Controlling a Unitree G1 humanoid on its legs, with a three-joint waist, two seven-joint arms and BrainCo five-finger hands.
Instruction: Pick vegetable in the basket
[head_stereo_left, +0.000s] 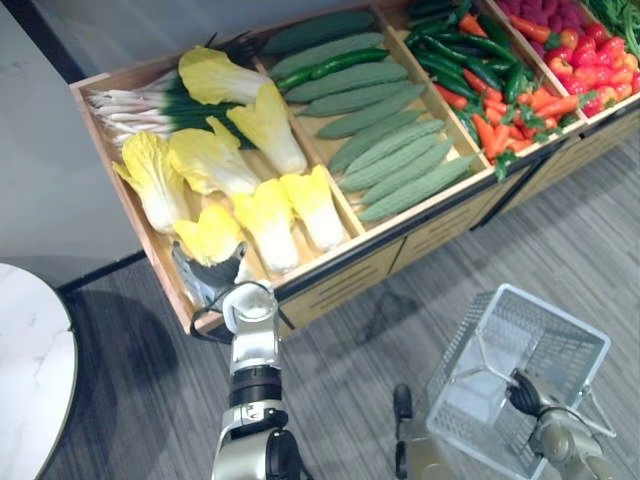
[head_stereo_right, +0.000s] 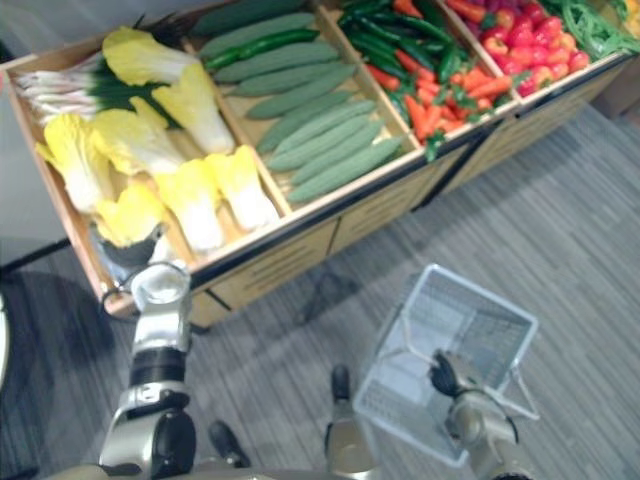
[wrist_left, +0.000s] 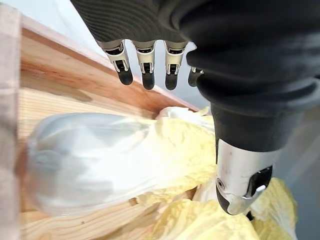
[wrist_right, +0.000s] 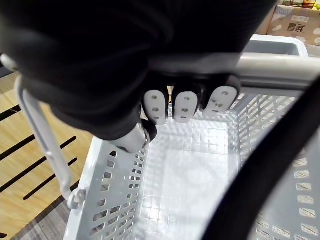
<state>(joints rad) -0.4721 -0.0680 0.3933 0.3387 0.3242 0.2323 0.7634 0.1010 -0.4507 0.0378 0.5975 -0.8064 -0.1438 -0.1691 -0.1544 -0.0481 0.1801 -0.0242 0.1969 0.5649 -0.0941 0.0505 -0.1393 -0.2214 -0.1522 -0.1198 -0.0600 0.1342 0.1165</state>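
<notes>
Several yellow-white napa cabbages fill the left compartment of a wooden display stand (head_stereo_left: 345, 268). The nearest cabbage (head_stereo_left: 210, 234) lies in the front-left corner. My left hand (head_stereo_left: 212, 276) hovers at that corner, open, with its fingers (wrist_left: 146, 70) straight above the cabbage's pale stalk (wrist_left: 95, 160) and its thumb (wrist_left: 240, 180) apart beside the leaves. Low on the right, over the floor, hangs a white wire basket (head_stereo_left: 565, 345). My right hand (head_stereo_left: 522, 392) is shut on its grey handle (wrist_right: 280, 66). Nothing lies in the basket (wrist_right: 190, 170).
Green onions (head_stereo_left: 130, 110) lie behind the cabbages. The middle compartment holds long green gourds and cucumbers (head_stereo_left: 390, 150), and further right are chillies and carrots (head_stereo_left: 490, 85) and red peppers (head_stereo_left: 590, 50). A white round table (head_stereo_left: 30, 370) stands at the far left. Grey floor lies between stand and basket.
</notes>
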